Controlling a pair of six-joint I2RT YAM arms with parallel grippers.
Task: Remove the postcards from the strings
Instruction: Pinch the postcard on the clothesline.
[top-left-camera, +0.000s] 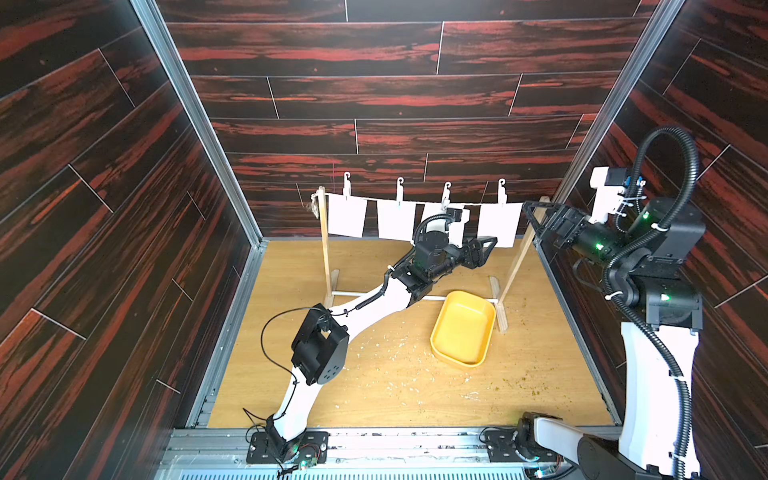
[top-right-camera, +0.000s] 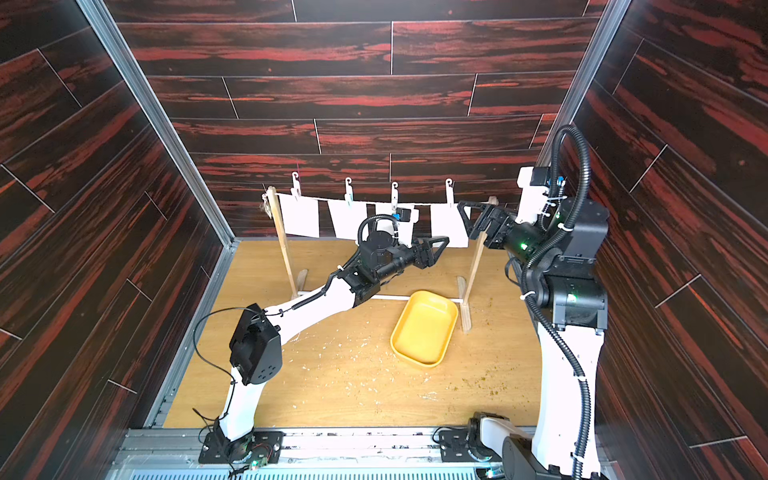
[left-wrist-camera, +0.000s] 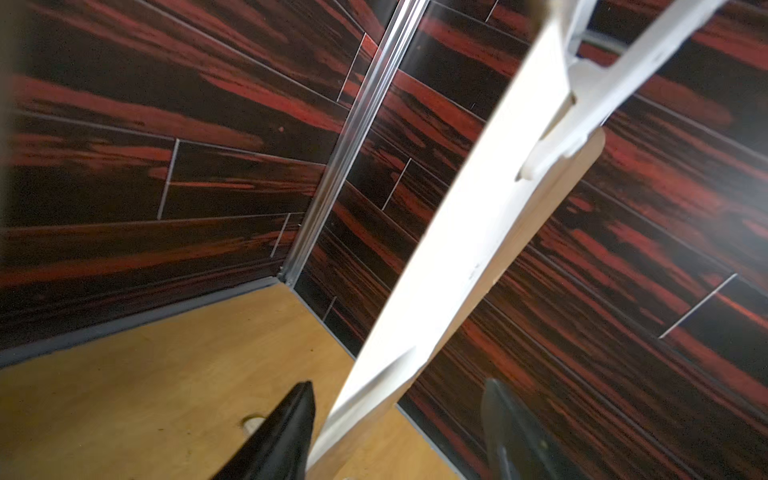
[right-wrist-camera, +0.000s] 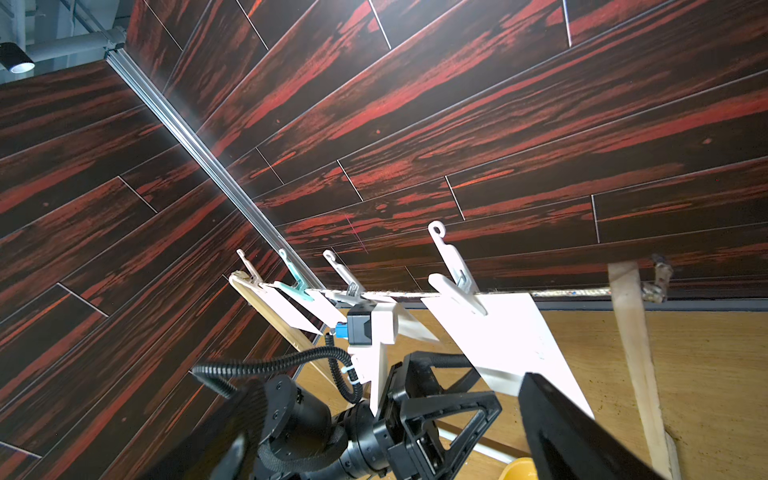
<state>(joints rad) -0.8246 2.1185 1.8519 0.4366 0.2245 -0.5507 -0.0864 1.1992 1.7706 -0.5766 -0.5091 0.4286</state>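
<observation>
Left gripper (left-wrist-camera: 399, 384) astride postcard (left-wrist-camera: 478, 232) (jaws apart)

In both top views the left arm (top-left-camera: 390, 297) covers most of the third postcard (top-left-camera: 430, 211) and a stretch of the stand's bottom rod (top-left-camera: 434, 298). The left end effector (top-left-camera: 489, 244) overlaps the lower corner of the fourth postcard (top-left-camera: 500, 226); whether they touch cannot be told there. In the left wrist view its fingers (left-wrist-camera: 286, 432) are cut off by the frame edge, one of them blurred, and the clothespin (left-wrist-camera: 582, 104) runs out of frame. The right end effector (top-left-camera: 534, 220) crosses the right post (top-left-camera: 515, 266) just below its top. In the right wrist view the yellow tray (right-wrist-camera: 517, 467) shows only as a sliver at the edge. The string (top-left-camera: 372, 200) can be followed past the cards in the right wrist view.
</observation>
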